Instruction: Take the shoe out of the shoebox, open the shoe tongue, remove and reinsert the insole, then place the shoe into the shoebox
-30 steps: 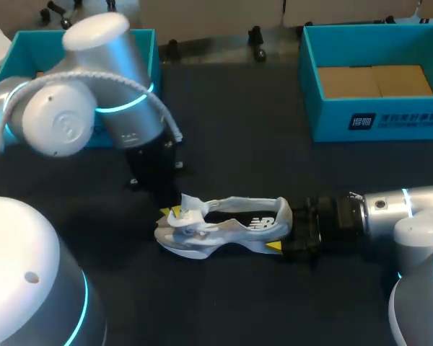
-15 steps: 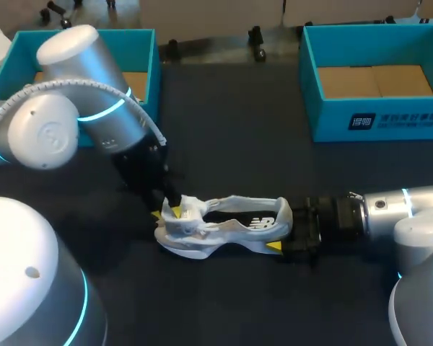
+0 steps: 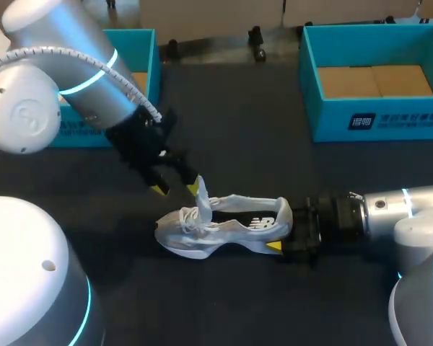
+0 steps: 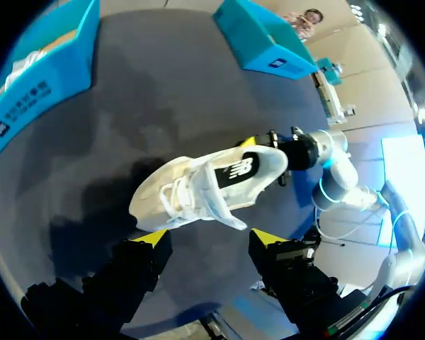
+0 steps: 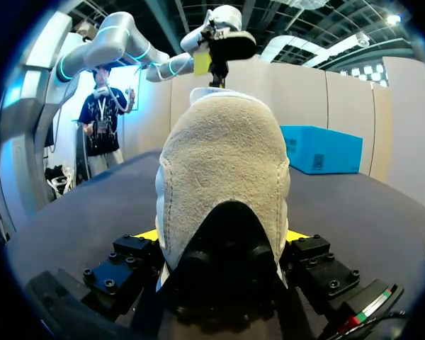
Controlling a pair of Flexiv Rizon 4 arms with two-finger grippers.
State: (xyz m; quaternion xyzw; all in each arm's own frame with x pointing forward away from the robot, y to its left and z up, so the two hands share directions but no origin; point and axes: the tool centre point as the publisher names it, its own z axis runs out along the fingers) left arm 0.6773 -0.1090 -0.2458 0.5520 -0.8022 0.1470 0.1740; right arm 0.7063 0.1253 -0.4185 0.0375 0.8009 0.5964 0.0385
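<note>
I judge the tongue is being opened. At frame centre, the right tool (image 3: pixel 287 229) grasps the shoe (image 3: pixel 234 225) by the heel. The left tool (image 3: pixel 177 187) is released beside the tongue (image 3: pixel 202 197). Next, it must reach the insole.

**Print on both boxes and the shoe, none legible**

The right shoebox (image 3: pixel 325 126) bears dark print (image 3: pixel 394 121) on its front wall. It is a small square mark, then a row of characters over a finer line, all too small to make out. The left shoebox (image 4: pixel 57 78) shows what seems to be the same dark marking (image 4: pixel 18 108) on its side. The shoe (image 3: pixel 224 225) carries a white letter logo on its insole.
</note>
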